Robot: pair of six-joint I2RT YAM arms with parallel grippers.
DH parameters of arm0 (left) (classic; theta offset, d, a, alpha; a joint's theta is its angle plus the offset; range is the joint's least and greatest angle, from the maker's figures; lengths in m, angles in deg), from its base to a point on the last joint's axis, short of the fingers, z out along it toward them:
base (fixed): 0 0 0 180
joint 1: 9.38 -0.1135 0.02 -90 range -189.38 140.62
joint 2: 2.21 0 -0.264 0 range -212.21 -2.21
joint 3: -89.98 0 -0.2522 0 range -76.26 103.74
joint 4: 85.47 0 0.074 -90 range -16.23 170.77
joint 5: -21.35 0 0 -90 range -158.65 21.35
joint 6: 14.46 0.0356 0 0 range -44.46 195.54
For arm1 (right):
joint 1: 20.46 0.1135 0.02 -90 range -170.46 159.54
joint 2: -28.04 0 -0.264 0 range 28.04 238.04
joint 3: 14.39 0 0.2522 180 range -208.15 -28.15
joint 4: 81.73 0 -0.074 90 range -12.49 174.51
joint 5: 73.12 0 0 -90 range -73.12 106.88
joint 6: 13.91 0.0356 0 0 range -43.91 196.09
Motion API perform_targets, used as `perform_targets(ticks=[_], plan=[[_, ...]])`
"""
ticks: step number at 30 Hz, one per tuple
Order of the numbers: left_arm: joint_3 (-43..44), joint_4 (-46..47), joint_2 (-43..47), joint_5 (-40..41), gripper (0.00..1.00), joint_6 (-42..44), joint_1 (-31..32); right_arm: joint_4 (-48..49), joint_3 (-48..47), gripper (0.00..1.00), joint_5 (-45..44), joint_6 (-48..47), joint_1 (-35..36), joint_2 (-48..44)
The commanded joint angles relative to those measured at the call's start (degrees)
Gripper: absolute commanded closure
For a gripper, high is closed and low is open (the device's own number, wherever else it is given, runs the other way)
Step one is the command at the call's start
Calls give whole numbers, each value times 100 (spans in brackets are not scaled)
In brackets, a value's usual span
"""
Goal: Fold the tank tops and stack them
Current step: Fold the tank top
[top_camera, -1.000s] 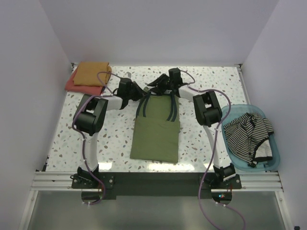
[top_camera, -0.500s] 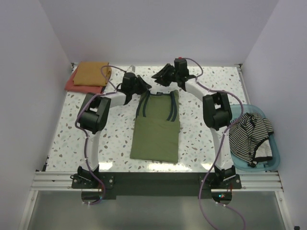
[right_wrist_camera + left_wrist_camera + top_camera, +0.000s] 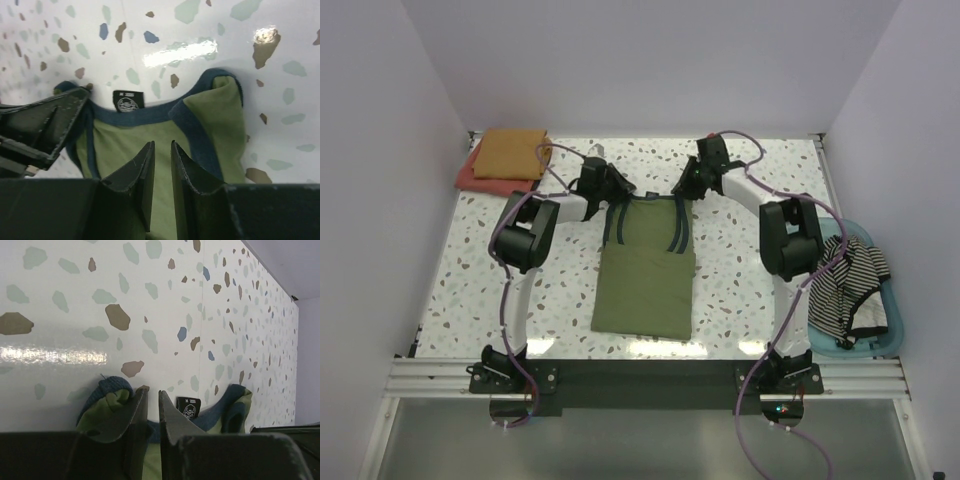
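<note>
The olive tank top [image 3: 645, 275] with navy trim lies flat in the middle of the table, neckline toward the far side and its sides folded in. My left gripper [image 3: 618, 193] is at its far left strap. In the left wrist view that gripper [image 3: 152, 391] has its jaws a slit apart, with strap cloth [image 3: 112, 397] bunched up against them. My right gripper [image 3: 683, 190] is at the far right strap. In its wrist view the right gripper [image 3: 162, 144] shows a narrow gap over green cloth [image 3: 122, 142]; whether cloth is pinched there is hidden. The striped tank top [image 3: 845, 285] lies crumpled in the basket.
A translucent blue basket [image 3: 868, 349] stands at the table's right edge beside the right arm. A folded mustard top [image 3: 510, 153] rests on a folded red one [image 3: 470, 178] in the far left corner. White walls close in the table on three sides.
My right gripper moved from over the middle of the neckline to the right strap, and its jaws narrowed. The left gripper stayed at the left strap.
</note>
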Motion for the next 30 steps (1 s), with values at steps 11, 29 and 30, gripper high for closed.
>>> perform_targets(ticks=[11,29,30], plan=[[317,-120,-143,559,74,68,-120,-825,-1619,80,-359,-1020,-5,1451],[215,961,1173,-391,42,587,-234,-263,-1514,60,-25,-1477,-5,109],[29,857,1358,-295,42,517,-226,-428,-1436,60,-51,-1460,-5,12]])
